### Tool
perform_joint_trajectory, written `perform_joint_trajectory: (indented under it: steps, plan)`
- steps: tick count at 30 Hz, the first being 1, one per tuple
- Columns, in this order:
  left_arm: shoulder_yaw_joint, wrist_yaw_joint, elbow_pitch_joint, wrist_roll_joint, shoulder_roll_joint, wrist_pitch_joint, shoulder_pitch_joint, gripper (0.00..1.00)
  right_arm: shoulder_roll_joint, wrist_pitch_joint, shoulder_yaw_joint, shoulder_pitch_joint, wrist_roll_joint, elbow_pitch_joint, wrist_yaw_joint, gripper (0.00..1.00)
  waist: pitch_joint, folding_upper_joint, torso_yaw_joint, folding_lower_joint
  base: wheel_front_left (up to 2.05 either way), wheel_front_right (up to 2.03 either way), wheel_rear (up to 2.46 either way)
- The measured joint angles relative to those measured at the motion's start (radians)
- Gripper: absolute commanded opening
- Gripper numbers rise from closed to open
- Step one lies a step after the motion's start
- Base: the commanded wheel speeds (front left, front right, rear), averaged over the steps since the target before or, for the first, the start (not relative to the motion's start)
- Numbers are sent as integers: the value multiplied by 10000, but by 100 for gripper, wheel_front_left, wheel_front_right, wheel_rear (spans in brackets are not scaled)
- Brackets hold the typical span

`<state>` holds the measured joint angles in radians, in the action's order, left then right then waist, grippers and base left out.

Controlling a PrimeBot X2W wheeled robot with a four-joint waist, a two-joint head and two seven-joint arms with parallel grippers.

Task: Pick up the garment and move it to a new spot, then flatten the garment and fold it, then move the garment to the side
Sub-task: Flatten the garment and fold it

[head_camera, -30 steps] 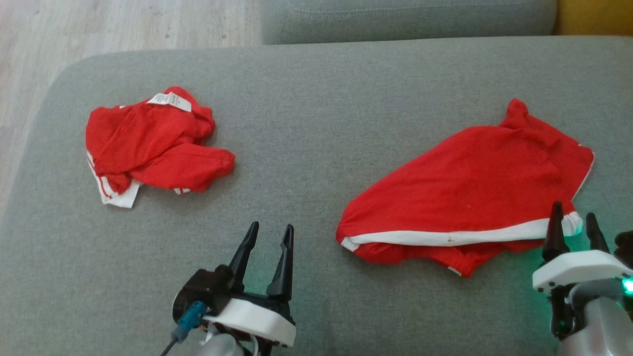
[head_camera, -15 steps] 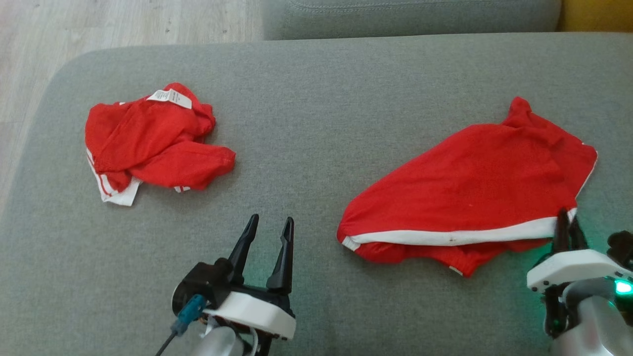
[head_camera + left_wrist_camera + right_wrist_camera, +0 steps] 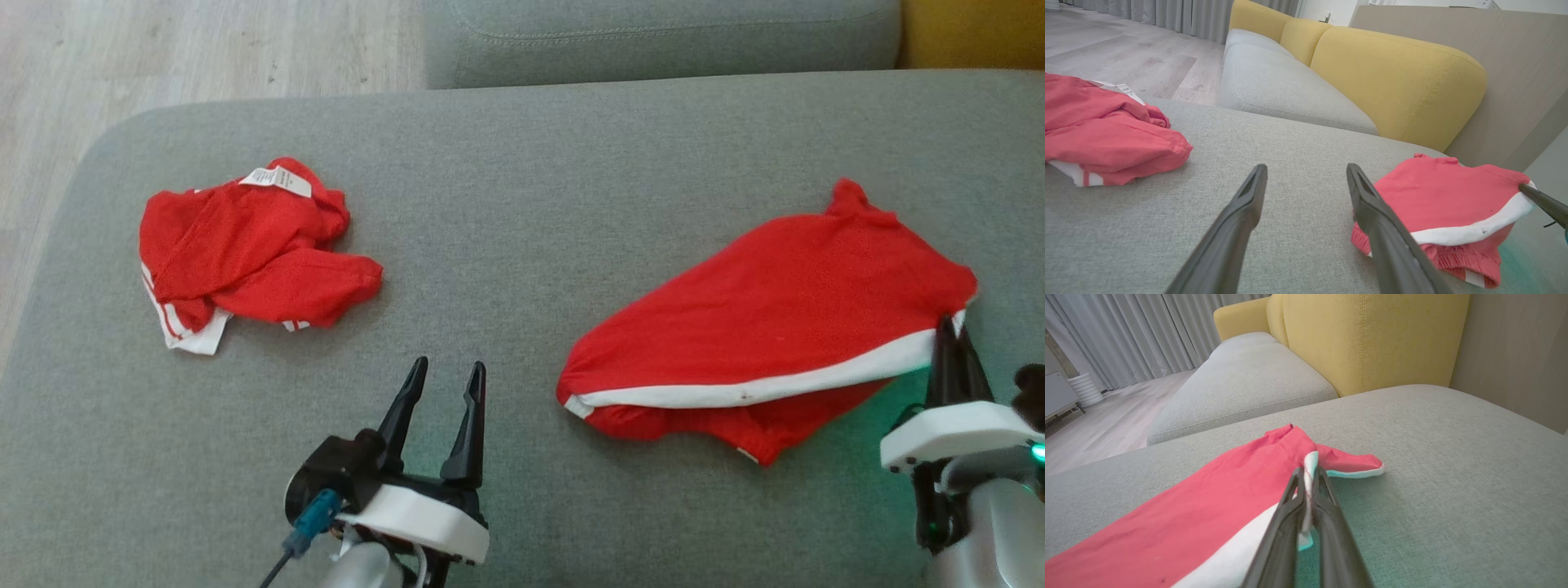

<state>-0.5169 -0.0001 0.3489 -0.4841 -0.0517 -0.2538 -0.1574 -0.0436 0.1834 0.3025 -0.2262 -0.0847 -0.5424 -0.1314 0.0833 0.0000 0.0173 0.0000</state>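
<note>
Garment (image 3: 784, 294) count first: you are looking at two red pieces on one grey cushion (image 3: 522, 147). The one you are working on is lying at the right side, a broad red shape with one white stripe along its near edge.

Nearest to you, two grippers are showing at the bottom of the head view. Your left gripper (image 3: 447, 371) is hovering over bare cushion between the two pieces, touching neither. Its two dark fingers are standing well apart and pointing away from you. Your right gripper (image 3: 951, 331) is reaching in from the lower right, with its fingers (image 3: 1333, 526) pressing together on the right end of the white stripe. In the right wrist view the white hem is sitting pinched between them, and one small red flap is trailing just past the tips. The stripe is slanting up the head view toward that grip, while the left end of the garment is resting on the cushion.

Farther off at the left, well apart from the first, the crumpled garment (image 3: 245, 245) is lying in a heap, with one white label (image 3: 276, 180) on its far edge.

Beyond the cushion, a second grey seat (image 3: 653, 41) is running along the top of the head view, a yellow backrest (image 3: 1392, 81) is standing beside it, and pale wood floor (image 3: 204, 49) is showing at the far left.
</note>
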Motion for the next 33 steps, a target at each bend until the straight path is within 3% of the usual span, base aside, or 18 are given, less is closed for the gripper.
perform_joint_trajectory:
  steps: [4,9,10,11,22,33]
  plan:
    - [-21,0,-2,-2,0,0,8,100,4,-270,63,197,-240,326,0,0,-71,0,-38,0,0,0,0]
    - [-23,2,-6,-4,-2,0,16,100,6,-614,851,648,-487,502,0,0,-156,0,2,0,0,0,0]
    - [-21,2,-6,-4,0,0,18,100,6,-713,890,811,-491,499,0,11,-164,0,-2,0,0,0,0]
    - [-17,2,-6,-4,0,0,18,100,6,-782,849,983,-439,520,0,100,-170,0,-8,0,0,0,0]
    - [-6,2,-21,-6,0,0,29,100,25,31,-828,1197,-288,2355,0,100,-294,0,-85,0,0,0,0]
    - [-19,0,-19,-104,0,0,249,100,12,-23,-1494,1801,-360,2564,0,100,-327,0,116,0,0,0,0]
